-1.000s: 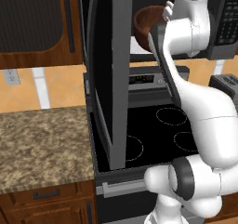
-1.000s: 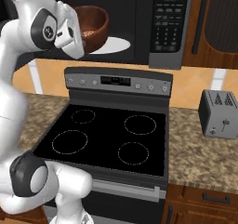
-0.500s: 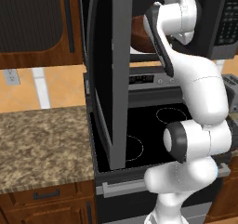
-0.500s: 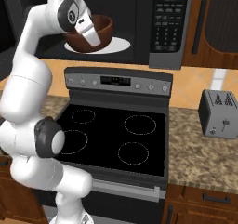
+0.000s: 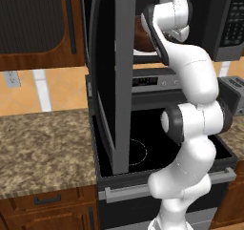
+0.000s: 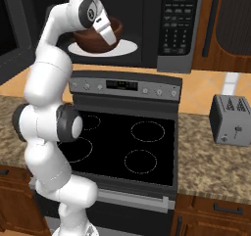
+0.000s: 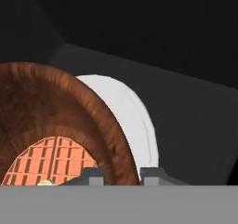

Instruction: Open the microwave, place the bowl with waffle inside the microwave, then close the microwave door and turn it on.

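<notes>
Inside microwave [image 6: 166,29], hand [image 7: 122,174] straddles bowl [image 7: 56,107] rim; waffle [image 7: 51,160] cut off.

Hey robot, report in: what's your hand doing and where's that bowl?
Gripper straddling bowl rim, one finger inside. Bowl with waffle over white plate inside microwave. Microwave door wide open, nothing blocking.

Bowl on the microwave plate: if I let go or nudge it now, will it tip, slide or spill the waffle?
The bowl looks stiff and wooden, likely to hold its shape. Pinched at one rim by the gripper, it may rock on release. The white plate looks smooth, so a nudge could slide it. The waffle lies flat and low, so it probably stays put.
</notes>
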You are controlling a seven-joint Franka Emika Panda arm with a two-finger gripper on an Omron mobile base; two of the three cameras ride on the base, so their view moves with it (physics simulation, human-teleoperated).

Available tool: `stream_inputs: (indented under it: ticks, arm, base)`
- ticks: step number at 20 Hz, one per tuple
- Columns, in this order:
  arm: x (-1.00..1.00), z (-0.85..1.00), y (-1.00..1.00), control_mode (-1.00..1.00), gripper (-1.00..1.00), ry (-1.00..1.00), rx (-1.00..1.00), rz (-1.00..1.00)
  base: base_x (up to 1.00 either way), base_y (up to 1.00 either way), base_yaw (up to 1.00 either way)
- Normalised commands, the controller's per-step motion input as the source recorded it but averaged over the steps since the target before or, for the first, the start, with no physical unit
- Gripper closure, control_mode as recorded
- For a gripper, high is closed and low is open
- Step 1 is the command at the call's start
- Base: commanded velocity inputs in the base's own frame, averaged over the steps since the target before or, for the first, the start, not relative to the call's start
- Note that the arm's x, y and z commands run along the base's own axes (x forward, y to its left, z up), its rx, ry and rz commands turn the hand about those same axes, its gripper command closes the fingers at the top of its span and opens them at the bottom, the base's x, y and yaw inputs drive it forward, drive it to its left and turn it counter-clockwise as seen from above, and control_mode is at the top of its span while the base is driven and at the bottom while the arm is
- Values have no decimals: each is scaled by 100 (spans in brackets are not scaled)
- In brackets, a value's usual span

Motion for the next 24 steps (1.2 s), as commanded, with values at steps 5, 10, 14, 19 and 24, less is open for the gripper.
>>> stream_inputs:
  ticks: [5, 10, 14, 19, 24]
  arm:
    - [45, -23, 2, -100, -100, -17, -3, -3]
    - [-47, 0, 0, -100, -100, -76, 3, -5]
    - [-91, -50, -8, -100, -100, -92, 17, -1]
    - [-100, -68, -4, -100, -100, -84, 34, 0]
    - [-100, 50, -12, -100, -100, -45, 8, 0]
  base:
    - [0, 0, 0]
    - [0, 0, 0]
    - [0, 0, 0]
    - [0, 0, 0]
    - [0, 0, 0]
